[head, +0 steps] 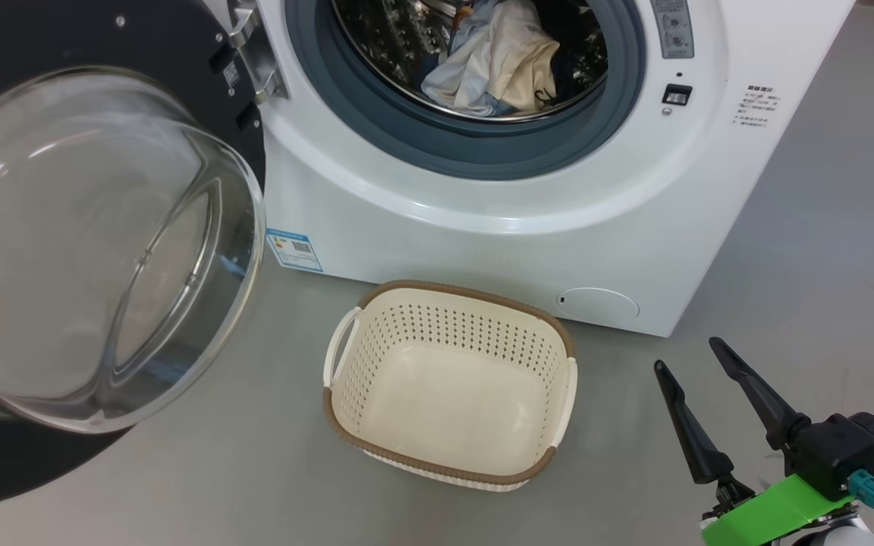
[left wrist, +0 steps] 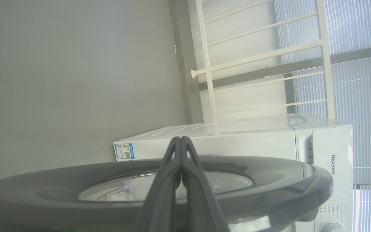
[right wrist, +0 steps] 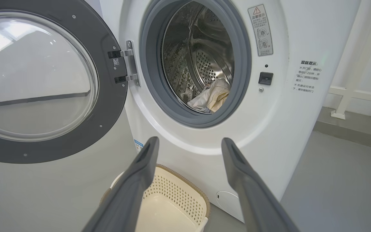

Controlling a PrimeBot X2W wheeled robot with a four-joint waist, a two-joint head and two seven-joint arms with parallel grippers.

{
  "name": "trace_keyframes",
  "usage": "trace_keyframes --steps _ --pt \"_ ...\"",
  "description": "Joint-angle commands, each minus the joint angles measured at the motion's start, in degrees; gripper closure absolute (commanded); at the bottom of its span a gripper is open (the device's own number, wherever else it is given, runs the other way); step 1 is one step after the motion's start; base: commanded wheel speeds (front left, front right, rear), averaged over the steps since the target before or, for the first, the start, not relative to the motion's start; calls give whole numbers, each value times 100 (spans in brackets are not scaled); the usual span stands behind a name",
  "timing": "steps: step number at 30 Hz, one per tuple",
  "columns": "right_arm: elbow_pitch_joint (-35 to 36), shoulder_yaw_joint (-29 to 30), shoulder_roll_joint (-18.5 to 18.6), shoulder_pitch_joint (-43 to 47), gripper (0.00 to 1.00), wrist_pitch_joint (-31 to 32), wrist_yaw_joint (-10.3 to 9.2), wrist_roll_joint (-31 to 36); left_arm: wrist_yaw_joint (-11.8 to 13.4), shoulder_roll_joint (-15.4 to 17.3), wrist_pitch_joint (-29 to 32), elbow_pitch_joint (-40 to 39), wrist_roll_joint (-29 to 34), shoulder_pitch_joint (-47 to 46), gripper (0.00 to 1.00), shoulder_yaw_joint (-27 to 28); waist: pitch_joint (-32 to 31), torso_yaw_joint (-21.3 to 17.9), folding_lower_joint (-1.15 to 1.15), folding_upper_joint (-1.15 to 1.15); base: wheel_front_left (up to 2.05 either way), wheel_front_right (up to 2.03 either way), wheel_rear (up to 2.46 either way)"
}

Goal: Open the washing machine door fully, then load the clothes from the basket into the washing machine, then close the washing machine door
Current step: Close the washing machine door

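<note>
Washing machine door stands wide open on our left; clothes lie in the drum, basket empty. Left gripper closed tight on nothing near the door's outer face; right gripper spread wide, empty. We judge a glancing push could leave it unlatched.

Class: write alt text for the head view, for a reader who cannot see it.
Clothes lie inside the drum of a white washing machine whose round glass door stands wide open at left. An empty cream basket sits on the floor before it; the right gripper, open, is at lower right.
</note>
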State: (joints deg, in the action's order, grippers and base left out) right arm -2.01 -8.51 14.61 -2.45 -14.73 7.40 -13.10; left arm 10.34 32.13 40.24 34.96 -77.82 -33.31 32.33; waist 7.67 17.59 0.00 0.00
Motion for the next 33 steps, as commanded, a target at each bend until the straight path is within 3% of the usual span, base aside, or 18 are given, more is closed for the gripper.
trace_keyframes --steps 1,33 --pt "123 -105 18 -105 0 -27 9 51 23 225 163 -205 -87 43 100 15 -31 -15 0 0 0 0 0" --pt "104 -65 -287 114 0 -27 9 3 509 -202 647 -1256 -395 495 100 127 -500 -140 0 0 0 0 0"
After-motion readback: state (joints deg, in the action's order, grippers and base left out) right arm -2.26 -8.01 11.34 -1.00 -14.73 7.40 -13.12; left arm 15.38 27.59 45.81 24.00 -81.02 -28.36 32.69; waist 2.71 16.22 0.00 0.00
